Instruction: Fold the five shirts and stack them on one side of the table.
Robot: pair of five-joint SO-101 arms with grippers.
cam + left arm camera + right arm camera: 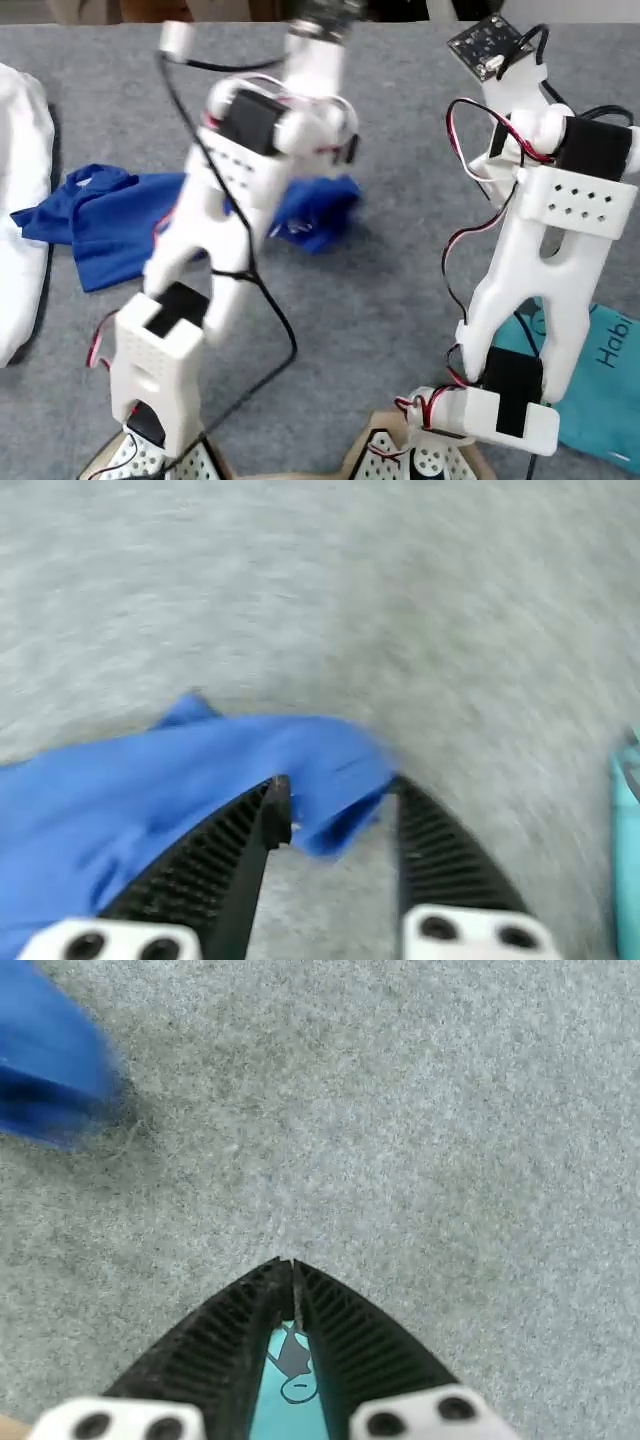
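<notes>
Grey fuzzy tabletop (390, 290), crumpled blue shirt (100, 225), ribbed left jaws spread around its end, right jaws pressed together

The teal shirt (600, 395), at about 4 o'clock on the counter (400, 280) in the high view, carries large dark lettering (612, 342). The lettering runs up the cloth toward the 3 o'clock edge. It begins with a capital and about four letters show, the rest cut off by the frame. In the right wrist view, a strip of the teal shirt shows between the jaws of the right gripper (292, 1265). It bears a small dark line-drawn emblem (292, 1362), a figure above an oval loop, too small to make out further.
</notes>
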